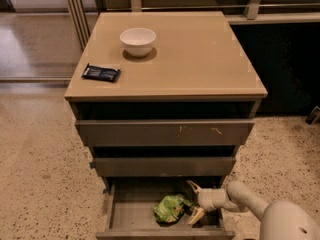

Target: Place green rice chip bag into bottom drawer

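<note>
**Already in the drawer: green bag lies beside a spread gripper**

Low in the frame, right of centre, the robot's pale arm [243, 200] comes in from the bottom-right corner and reaches leftward into the bottom drawer [129, 207], which is pulled out from the foot of the cabinet. The forearm lies nearly level, with the wrist pointing toward the left of the frame. At its end the gripper [191, 202] has its two fingers [193, 186] splayed apart, one angled up toward the drawer above and the other angled down toward the drawer's front edge; they grip nothing.

The green rice chip bag [170, 209] lies crumpled on the drawer floor, at the middle of the drawer and just left of the fingertips. Whether the lower finger touches its right edge cannot be told.

Above, the middle drawer [165, 166] and the top drawer [165, 132] each stand out a little, the top one with pale scuffs on its front. On the cabinet top [205, 59] a white bowl [138, 41] stands toward the upper left, and a dark-blue packet [101, 73] lies flat near the left edge. Speckled floor [40, 174] surrounds the cabinet.
</note>
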